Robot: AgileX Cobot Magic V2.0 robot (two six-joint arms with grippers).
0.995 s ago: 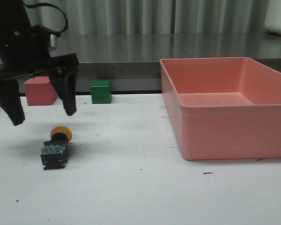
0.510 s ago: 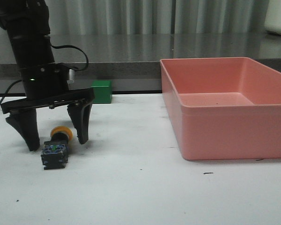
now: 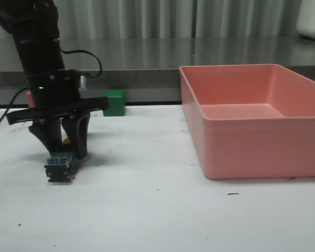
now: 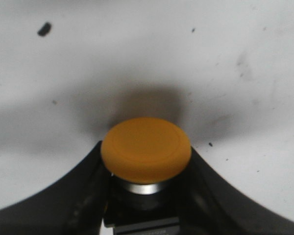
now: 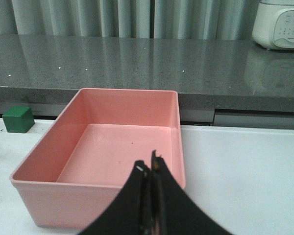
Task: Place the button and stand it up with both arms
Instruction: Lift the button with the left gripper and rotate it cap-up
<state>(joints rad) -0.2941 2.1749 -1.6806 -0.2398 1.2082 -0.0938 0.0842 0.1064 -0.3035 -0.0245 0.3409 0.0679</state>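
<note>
The button lies on its side on the white table at the left; its black blocky base (image 3: 60, 168) points to the front. My left gripper (image 3: 66, 152) has come down over it and is shut on its neck, behind the base. In the left wrist view the round yellow cap (image 4: 146, 154) and silvery collar (image 4: 145, 188) sit between the two black fingers (image 4: 83, 196), which press in from both sides. My right gripper (image 5: 151, 169) is shut and empty, and hovers in front of the pink bin (image 5: 100, 147). It does not show in the front view.
The big pink bin (image 3: 252, 126) fills the right half of the table. A green cube (image 3: 114, 102) stands at the table's back edge, and a red cube (image 3: 29, 97) shows only as a sliver behind the left arm. A white appliance (image 5: 279, 24) stands on the grey counter.
My left gripper came down from above the button, open, and then closed its fingers round the button's neck. The button has shifted slightly toward the back.
</note>
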